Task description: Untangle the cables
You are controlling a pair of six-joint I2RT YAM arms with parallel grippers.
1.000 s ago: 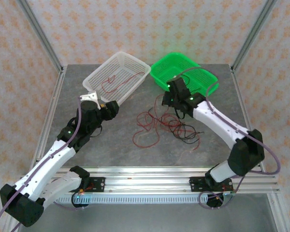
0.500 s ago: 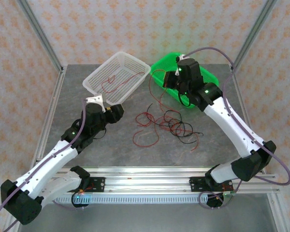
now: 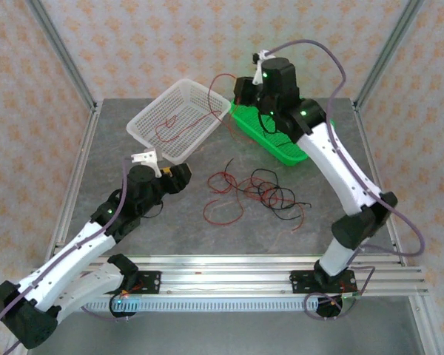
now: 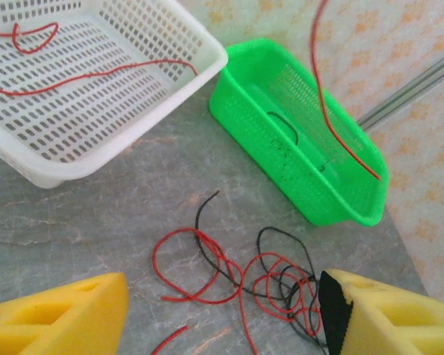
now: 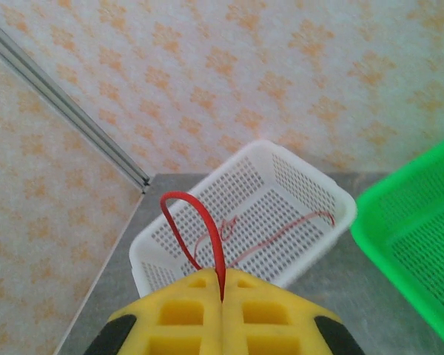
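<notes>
A tangle of thin red and black cables [image 3: 257, 194] lies on the grey table [image 3: 170, 222]; in the left wrist view the tangle [image 4: 281, 277] sits between my yellow fingers. My left gripper [image 3: 179, 175] [image 4: 222, 325] hovers open just left of it, touching nothing. My right gripper [image 3: 238, 92] [image 5: 222, 285] is raised high between the two baskets, shut on a red cable whose loop [image 5: 196, 222] sticks out above the fingertips. In the left wrist view the rest of that held red cable [image 4: 333, 111] hangs down in front of the green basket.
A white basket [image 3: 149, 118] [image 4: 133, 140] [image 5: 244, 222] at the back left holds a loose red cable [image 3: 181, 122] [image 4: 96, 74]. A green basket [image 3: 277, 144] [image 4: 281, 111] [image 5: 414, 237] stands to its right, partly behind my right arm. Metal frame posts stand at the table corners.
My right arm has risen and swung back and left, from over the tangle to high above the baskets, carrying the red cable. My left gripper has drifted slightly nearer the tangle.
</notes>
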